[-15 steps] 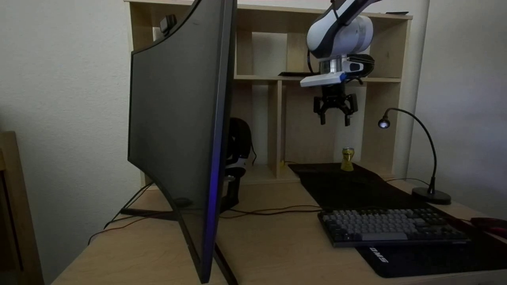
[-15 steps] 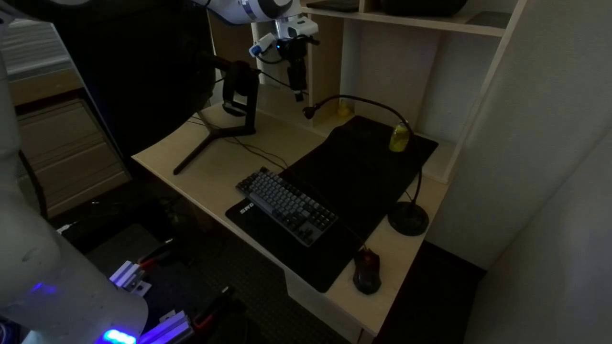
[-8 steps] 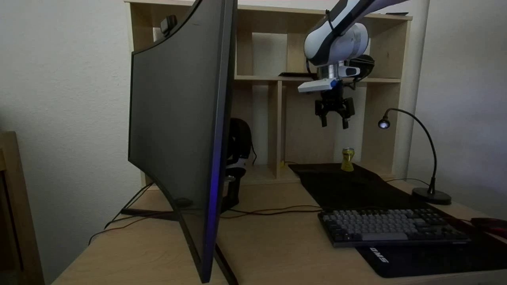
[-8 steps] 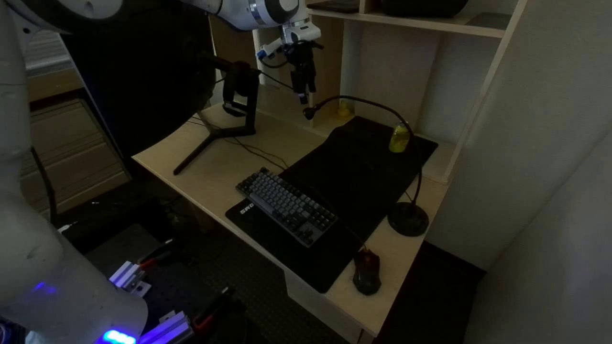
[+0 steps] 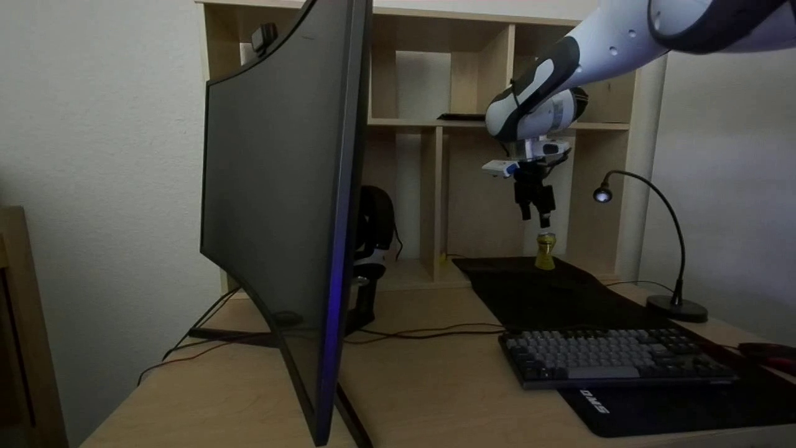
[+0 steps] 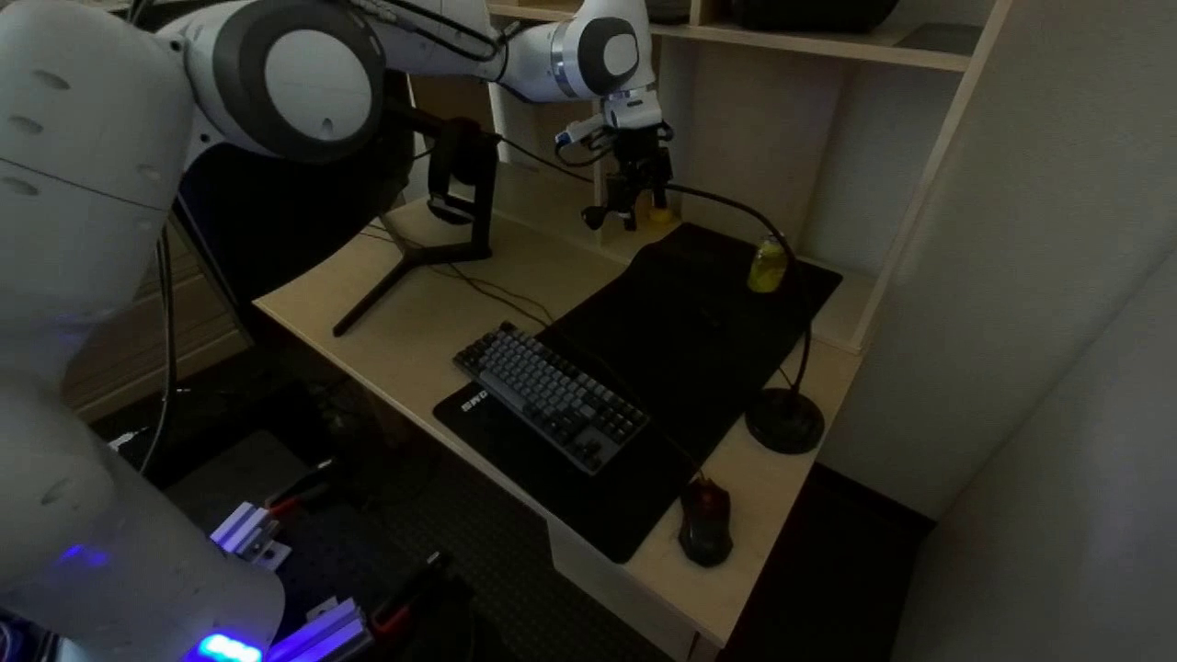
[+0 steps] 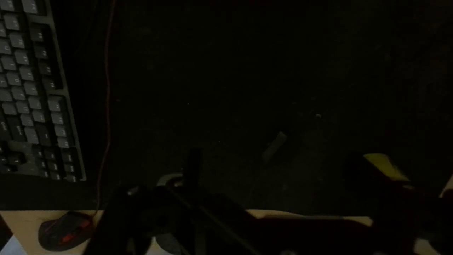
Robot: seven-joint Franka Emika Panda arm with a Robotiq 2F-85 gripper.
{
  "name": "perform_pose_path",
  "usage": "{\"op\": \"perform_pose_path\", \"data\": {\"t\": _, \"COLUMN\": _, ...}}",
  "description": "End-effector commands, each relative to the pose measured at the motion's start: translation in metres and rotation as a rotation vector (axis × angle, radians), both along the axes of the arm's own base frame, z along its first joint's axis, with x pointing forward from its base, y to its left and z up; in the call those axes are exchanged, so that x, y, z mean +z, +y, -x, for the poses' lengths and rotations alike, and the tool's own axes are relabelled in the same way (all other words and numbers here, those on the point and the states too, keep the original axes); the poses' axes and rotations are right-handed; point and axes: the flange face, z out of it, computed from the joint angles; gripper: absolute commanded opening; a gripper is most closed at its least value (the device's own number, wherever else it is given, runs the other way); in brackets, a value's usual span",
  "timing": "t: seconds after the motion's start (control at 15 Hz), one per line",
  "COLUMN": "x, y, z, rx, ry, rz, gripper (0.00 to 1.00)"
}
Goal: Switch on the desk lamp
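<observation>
The desk lamp, a slim black gooseneck, stands at the desk's right edge, with its stem (image 5: 675, 218) arching to a small head (image 5: 602, 194) that shows a bright spot. In an exterior view I see its round base (image 6: 784, 421), and its head (image 6: 595, 217) looks dark. My gripper (image 5: 535, 219) hangs left of the head, fingers down and apart. In an exterior view the gripper (image 6: 645, 211) overlaps the stem just behind the head; I cannot tell whether they touch. In the dark wrist view the gripper (image 7: 274, 159) is open, with nothing between its fingers.
A yellow can (image 5: 545, 251) stands on the black desk mat (image 6: 680, 313). The keyboard (image 6: 556, 391) and mouse (image 6: 706, 522) lie nearer the front edge. A big curved monitor (image 5: 280, 186) stands on the desk. A wooden shelf unit (image 5: 440, 205) rises behind.
My gripper has moved down and turned, its fingers looking closer together in an exterior view. In an exterior view it has moved right, over the lamp's stem. The lamp has not moved.
</observation>
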Motion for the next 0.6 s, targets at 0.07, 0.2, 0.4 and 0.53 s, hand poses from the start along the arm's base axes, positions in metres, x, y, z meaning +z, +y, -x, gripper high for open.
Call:
{"op": "perform_pose_path", "data": {"t": 0.07, "x": -0.009, "y": 0.001, "z": -0.003, "rx": -0.014, "ry": 0.025, "rz": 0.04, "gripper": 1.0}}
{"op": "perform_pose_path", "data": {"t": 0.2, "x": -0.036, "y": -0.01, "z": -0.013, "rx": -0.154, "ry": 0.018, "rz": 0.092, "gripper": 1.0}}
{"op": "perform_pose_path", "data": {"t": 0.4, "x": -0.061, "y": -0.035, "z": -0.024, "rx": -0.327, "ry": -0.032, "rz": 0.085, "gripper": 1.0}}
{"op": "perform_pose_path", "data": {"t": 0.53, "x": -0.076, "y": -0.052, "z": -0.029, "rx": -0.424, "ry": -0.047, "rz": 0.082, "gripper": 1.0}}
